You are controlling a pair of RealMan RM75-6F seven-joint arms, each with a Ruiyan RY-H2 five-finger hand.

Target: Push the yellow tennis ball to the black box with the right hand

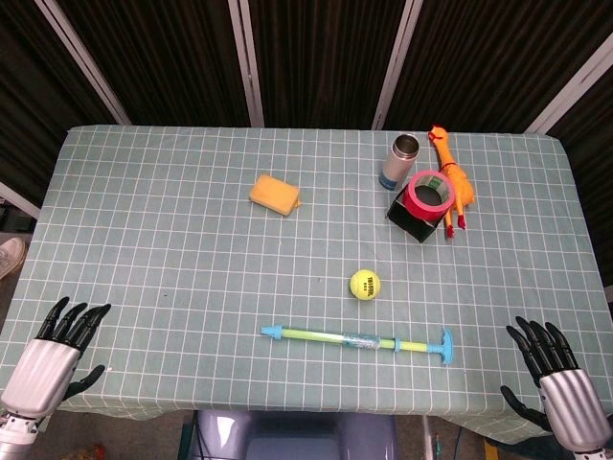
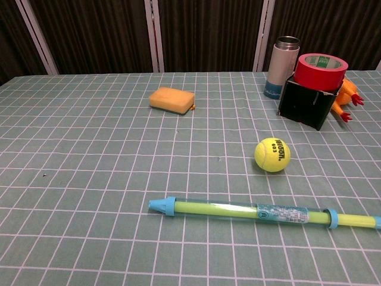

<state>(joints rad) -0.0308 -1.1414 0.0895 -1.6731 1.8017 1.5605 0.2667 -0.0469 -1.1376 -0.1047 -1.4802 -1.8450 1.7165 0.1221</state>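
The yellow tennis ball (image 1: 365,284) (image 2: 272,154) lies on the checked tablecloth, a little nearer than the black box (image 1: 414,219) (image 2: 305,103), which carries a red tape roll (image 1: 430,193) (image 2: 320,70) on top. My right hand (image 1: 548,359) hovers at the front right table edge, fingers spread, holding nothing, well to the right of the ball. At the front left edge my left hand (image 1: 63,335) is likewise open and holds nothing. Neither hand appears in the chest view.
A long blue-and-green pump tube (image 1: 356,339) (image 2: 262,211) lies just in front of the ball. A yellow sponge (image 1: 274,194) (image 2: 171,99) sits mid-left. A steel bottle (image 1: 403,160) (image 2: 281,67) and an orange rubber chicken (image 1: 450,175) (image 2: 346,98) flank the box.
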